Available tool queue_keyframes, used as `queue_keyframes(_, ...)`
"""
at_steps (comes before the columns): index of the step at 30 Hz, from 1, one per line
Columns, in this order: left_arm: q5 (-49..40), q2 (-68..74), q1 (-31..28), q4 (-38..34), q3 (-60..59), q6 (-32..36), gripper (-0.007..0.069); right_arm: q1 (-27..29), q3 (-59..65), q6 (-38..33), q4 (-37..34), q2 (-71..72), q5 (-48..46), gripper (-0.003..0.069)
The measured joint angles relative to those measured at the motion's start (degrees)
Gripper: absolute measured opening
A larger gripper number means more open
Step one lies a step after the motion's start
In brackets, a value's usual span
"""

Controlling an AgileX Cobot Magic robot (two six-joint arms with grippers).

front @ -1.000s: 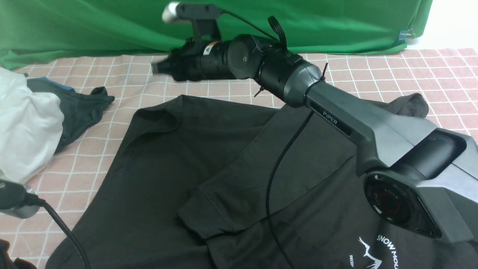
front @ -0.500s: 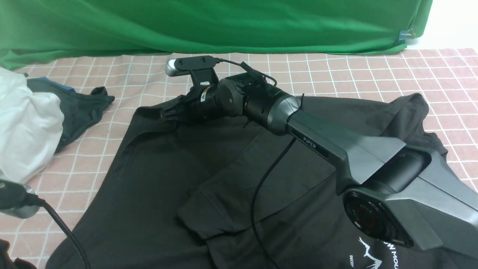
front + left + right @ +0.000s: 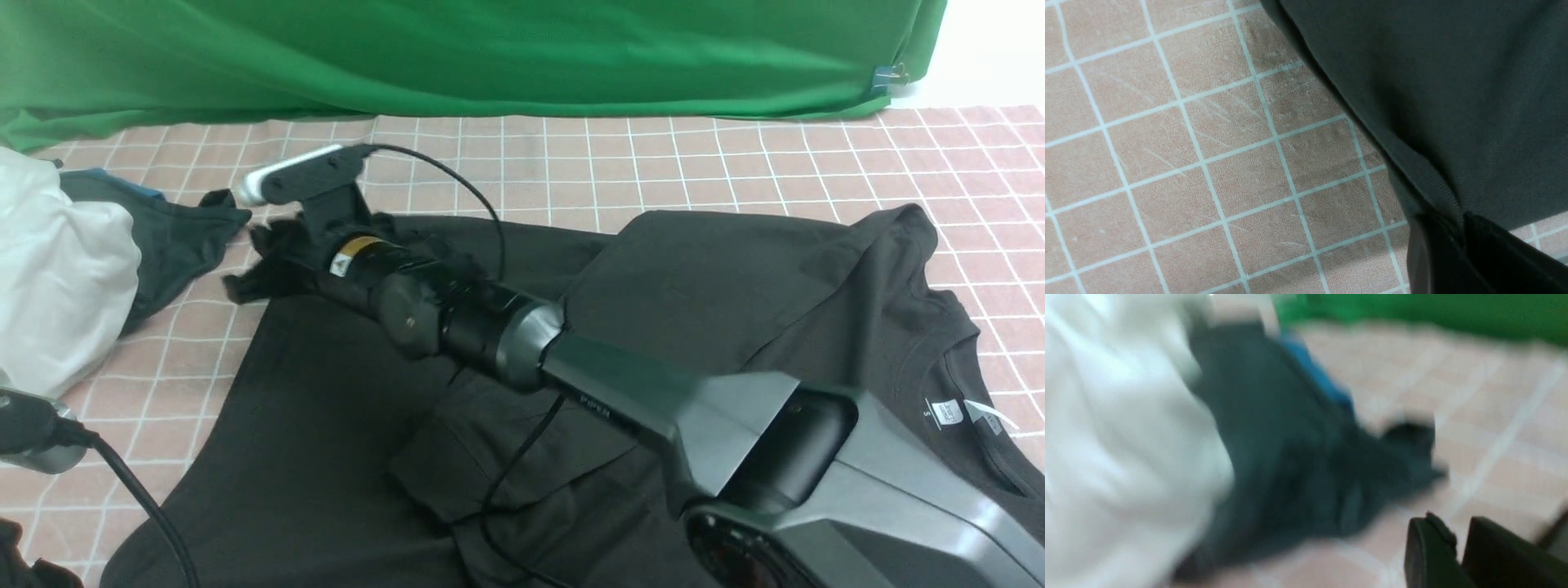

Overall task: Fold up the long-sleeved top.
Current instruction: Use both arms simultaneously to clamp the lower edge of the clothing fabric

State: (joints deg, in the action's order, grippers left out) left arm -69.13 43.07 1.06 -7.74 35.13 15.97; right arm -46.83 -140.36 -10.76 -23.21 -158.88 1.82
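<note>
R arm [image 3: 653, 392], dark grey jointed metal, extends forward-left, low; its black two-finger gripper [image 3: 1457, 543] nearly closed, motion-blurred. L black gripper [image 3: 1457, 228] closed, pinching fabric.

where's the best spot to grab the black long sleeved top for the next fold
Probably the far left corner of the large plain black soft-knit long-sleeved top, coming from the left over the pink checked cloth. The edge there lies free on the cloth, and the right pincer already sits at it.

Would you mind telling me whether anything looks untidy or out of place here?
The long-sleeved top lies rumpled, its far-left corner bunched up at the right gripper. A white garment and a smaller dark cloth are heaped at the left edge.
</note>
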Motion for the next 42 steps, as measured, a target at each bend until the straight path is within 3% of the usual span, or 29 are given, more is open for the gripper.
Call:
queue_keyframes(5,0.0,0.0,0.0,0.0,0.0,0.0,0.005,1.6,0.0,-0.7,-0.3,0.6,0.5,0.0168)
queue_keyframes(10,0.0,0.0,0.0,0.0,0.0,0.0,0.005,5.7,0.1,-0.7,-0.5,6.5,-26.1,0.0174)
queue_keyframes(11,0.0,0.0,0.0,0.0,0.0,0.0,0.005,5.9,0.1,-0.7,-0.5,6.9,-26.1,0.0174)
queue_keyframes(13,0.2,0.0,0.0,0.0,0.0,0.0,0.005,8.4,0.1,-1.3,-0.4,11.7,-41.7,0.0175)
queue_keyframes(16,0.4,0.0,0.0,0.0,0.0,0.0,0.005,11.2,0.1,-2.4,0.0,18.0,-55.4,0.0153)
queue_keyframes(23,0.0,0.0,0.0,0.0,0.0,0.0,0.005,12.3,0.9,-2.7,7.9,26.8,-69.1,0.0074)
queue_keyframes(24,0.5,0.0,0.0,0.0,0.0,0.0,0.005,12.3,3.9,-2.4,13.5,30.0,-70.3,0.0062)
queue_keyframes(28,0.9,0.0,0.0,0.0,0.0,0.0,0.005,12.4,15.7,-2.1,21.4,40.0,-70.8,0.006)
queue_keyframes(30,1.1,0.0,0.0,0.0,0.0,0.0,0.005,12.4,32.4,-1.9,24.5,51.0,-70.9,0.006)
queue_keyframes(31,1.1,0.0,0.0,0.0,0.0,0.0,0.005,12.4,33.6,-1.9,24.6,52.7,-70.9,0.006)
queue_keyframes(37,2.0,0.0,0.0,0.0,0.0,0.0,0.005,11.6,67.5,1.9,25.4,77.2,-65.2,0.006)
queue_keyframes(42,2.3,0.0,0.0,-0.6,0.0,0.0,0.005,6.1,88.2,-1.6,25.5,86.9,-64.8,0.0062)
